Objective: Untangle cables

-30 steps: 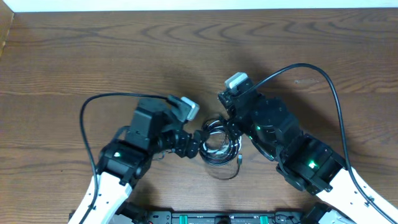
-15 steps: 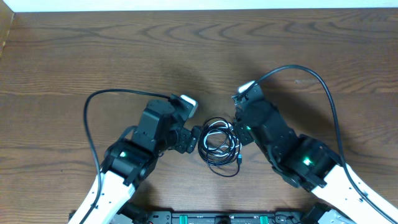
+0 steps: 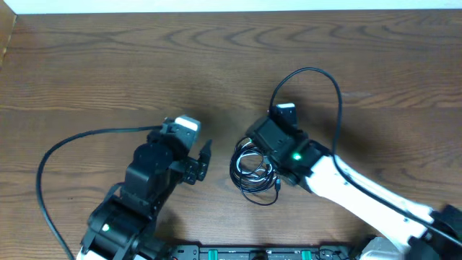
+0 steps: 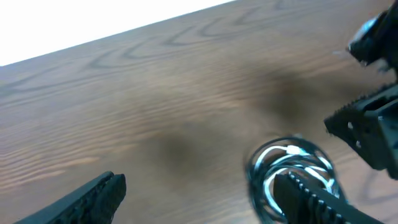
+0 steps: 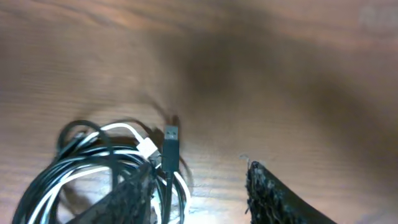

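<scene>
One tangled coil holds all of the cables [image 3: 251, 173], black strands and a white one looped through each other, lying on the wooden table [image 3: 108, 72] just below the middle of the overhead frame. In the right wrist view two plug ends show at the coil's upper right edge: a black plug [image 5: 170, 142] standing clear of the loops and a white plug [image 5: 147, 150] just beside it.

The right gripper [image 5: 199, 180] hangs directly over the coil, with its jaws partly apart. One finger [image 5: 134, 199] overlaps the right side of the bundle. The other finger [image 5: 273, 199] is over bare wood, and nothing is clamped between them. From overhead its fingertips are hidden under the wrist, so whether they touch the strands cannot be told.

The left gripper [image 3: 204, 160] sits just left of the coil, apart from it. Its jaws are spread wide and hold nothing. In its own camera the bundle lies ahead, near its right-hand finger [image 4: 311, 193].

As for progress, nothing looks done yet: no cord has been drawn out of the bundle or laid on its own, and the loops sit wound together. By this judgement the whole job is left. A likely start is to take hold of one free plug end while the other arm pins the rest, then to draw each cord out in turn.
</scene>
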Motion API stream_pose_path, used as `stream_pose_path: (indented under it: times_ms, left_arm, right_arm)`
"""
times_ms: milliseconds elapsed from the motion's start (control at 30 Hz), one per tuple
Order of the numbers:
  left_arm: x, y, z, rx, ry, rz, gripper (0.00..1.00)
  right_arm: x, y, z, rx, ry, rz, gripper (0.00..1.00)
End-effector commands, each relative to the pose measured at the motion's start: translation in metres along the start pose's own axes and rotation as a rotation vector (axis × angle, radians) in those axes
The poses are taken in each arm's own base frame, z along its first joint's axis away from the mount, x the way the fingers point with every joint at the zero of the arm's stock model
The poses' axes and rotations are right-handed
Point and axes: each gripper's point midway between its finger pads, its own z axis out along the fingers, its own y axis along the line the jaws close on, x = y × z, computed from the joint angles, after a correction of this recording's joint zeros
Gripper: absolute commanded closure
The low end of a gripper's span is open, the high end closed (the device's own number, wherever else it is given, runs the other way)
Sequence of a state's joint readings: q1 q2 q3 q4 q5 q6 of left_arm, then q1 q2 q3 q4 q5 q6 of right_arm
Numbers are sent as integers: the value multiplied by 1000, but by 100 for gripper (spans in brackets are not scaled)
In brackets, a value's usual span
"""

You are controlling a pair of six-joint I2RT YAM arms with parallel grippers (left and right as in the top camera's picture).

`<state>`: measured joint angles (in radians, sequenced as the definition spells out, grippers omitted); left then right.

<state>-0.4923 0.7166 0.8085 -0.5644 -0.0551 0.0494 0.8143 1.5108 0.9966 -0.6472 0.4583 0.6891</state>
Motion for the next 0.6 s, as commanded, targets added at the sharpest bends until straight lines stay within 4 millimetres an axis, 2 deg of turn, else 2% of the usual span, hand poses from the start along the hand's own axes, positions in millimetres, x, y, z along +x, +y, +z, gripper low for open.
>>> stream_pose_path:
  times_ms: [0, 133, 200, 267, 367, 500, 567]
  left_arm:
    - [-1, 14, -7, -80, -1, -8, 19]
    - [2, 14, -6, -80, 11, -14, 19]
    - [2, 14, -6, -80, 11, -14, 19]
    - [2, 14, -6, -80, 12, -14, 19]
    - [2, 14, -6, -80, 12, -14, 19]
    - [2, 14, -6, -80, 12, -14, 19]
    - [2, 14, -6, -79, 12, -14, 18]
  right_arm:
    - [15, 2, 16, 32, 44, 225, 50]
    - [21, 11, 23, 14, 75, 353, 44]
    - [20, 12, 24, 8, 68, 389, 36]
    - [15, 16, 24, -10, 53, 399, 29]
    - [3, 16, 24, -13, -3, 405, 24]
    - [-15, 25, 23, -56, -73, 369, 22]
    - [-18, 31, 23, -82, -75, 357, 21]
